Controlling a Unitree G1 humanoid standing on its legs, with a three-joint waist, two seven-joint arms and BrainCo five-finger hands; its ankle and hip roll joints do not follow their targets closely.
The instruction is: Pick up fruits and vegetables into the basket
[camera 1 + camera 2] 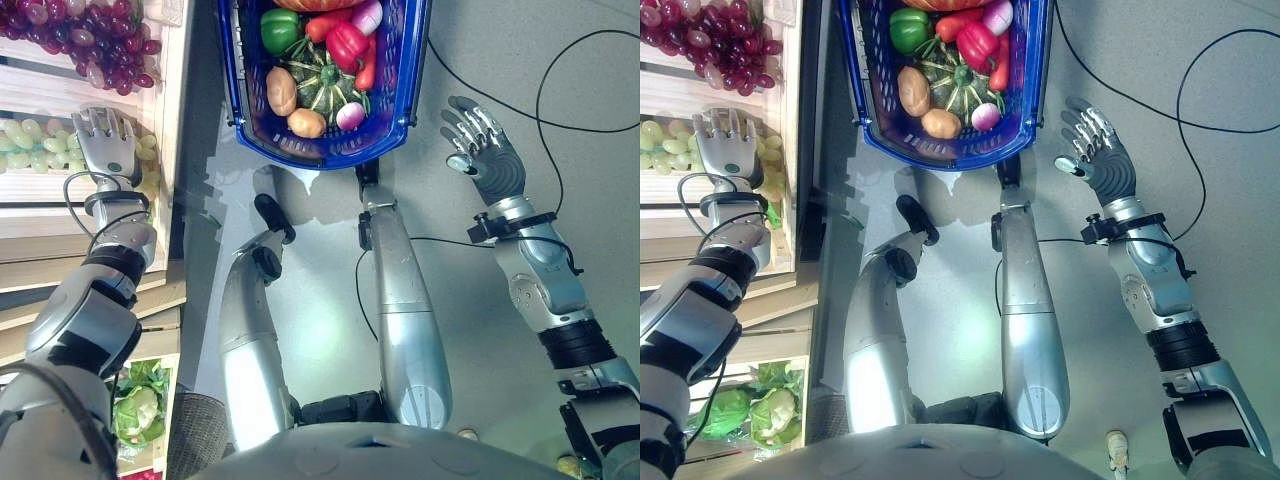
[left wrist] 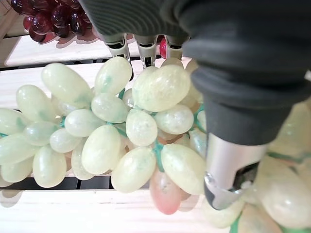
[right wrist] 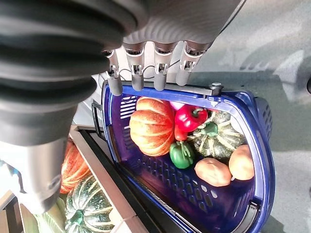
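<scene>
The left hand (image 1: pixel 105 140) is laid with fingers straight over the green grapes (image 2: pixel 121 131) at nine o'clock; the bunch should be scooped by its stem. The right hand (image 1: pixel 485 150), spread and empty, is held beside the basket (image 1: pixel 405 100) at twelve.

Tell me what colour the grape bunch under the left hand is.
Pale green, one grape pinkish: the bunch of grapes under the left hand, best in the left wrist view.
</scene>
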